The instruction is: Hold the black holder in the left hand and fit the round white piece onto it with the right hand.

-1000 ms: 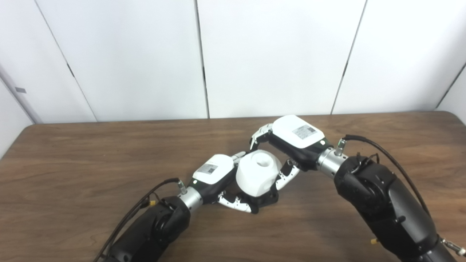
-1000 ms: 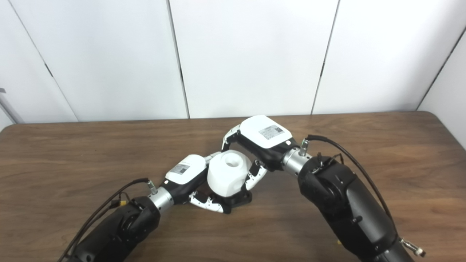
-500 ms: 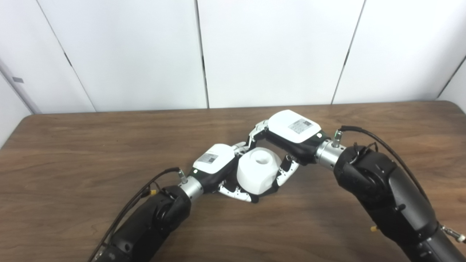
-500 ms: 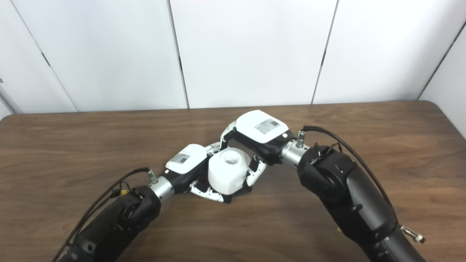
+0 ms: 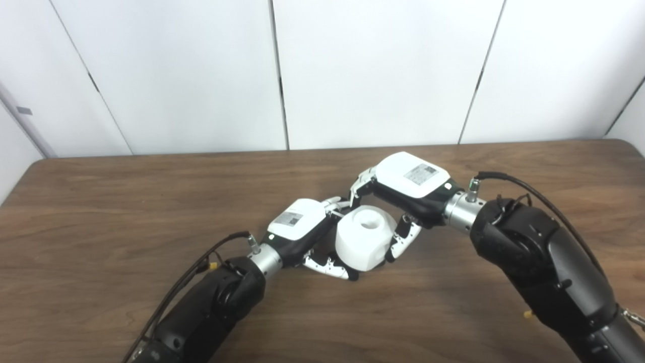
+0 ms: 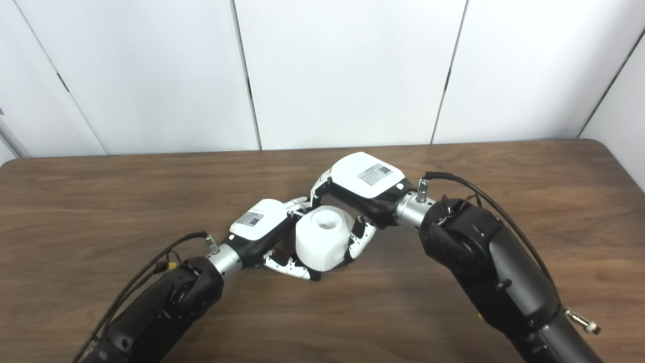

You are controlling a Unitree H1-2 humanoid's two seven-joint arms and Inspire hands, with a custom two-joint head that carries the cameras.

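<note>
Round white plastic piece with top recess at desk centre, seated on black holder, holder mostly hidden. Left hand at 9 o'clock, fingers curled round holder base. Right hand at 1 o'clock, fingers closed on white piece. Brown wooden desk.

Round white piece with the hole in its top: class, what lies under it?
Under the round white piece only a dark edge of the black holder shows, by the left hand. The rest is covered.
</note>
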